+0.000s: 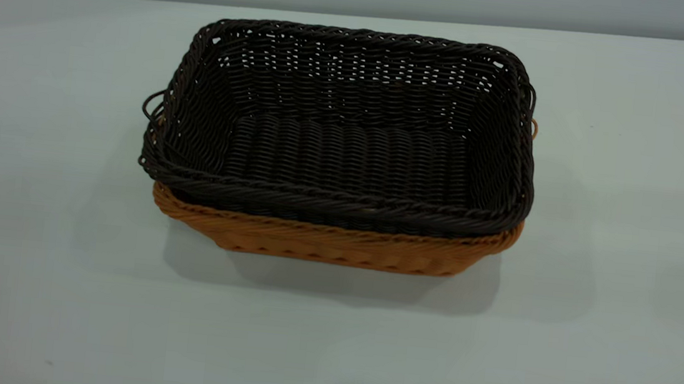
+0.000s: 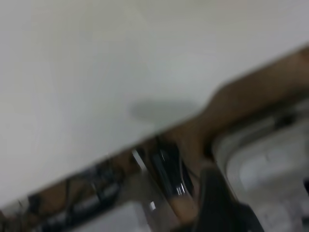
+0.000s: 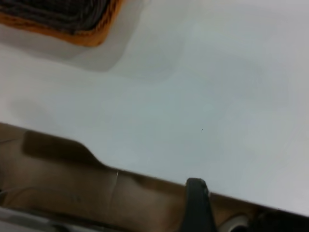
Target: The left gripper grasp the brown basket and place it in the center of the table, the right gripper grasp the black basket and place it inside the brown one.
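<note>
Wicker, dark over tan: the black basket (image 1: 347,136) sits nested inside the brown basket (image 1: 337,245), which stands mid-table (image 1: 625,244). By my judgement both are light and fairly stiff, with some give in the open weave, and the braided rim is the natural place to pinch. The right gripper (image 3: 197,205) shows only one dark fingertip past the table edge, well apart from the basket corner ahead of it; whether it is open I cannot tell. The left gripper is not clearly seen, its camera looking at bare table and clutter beyond. No brand, label or writing is readable.
</note>
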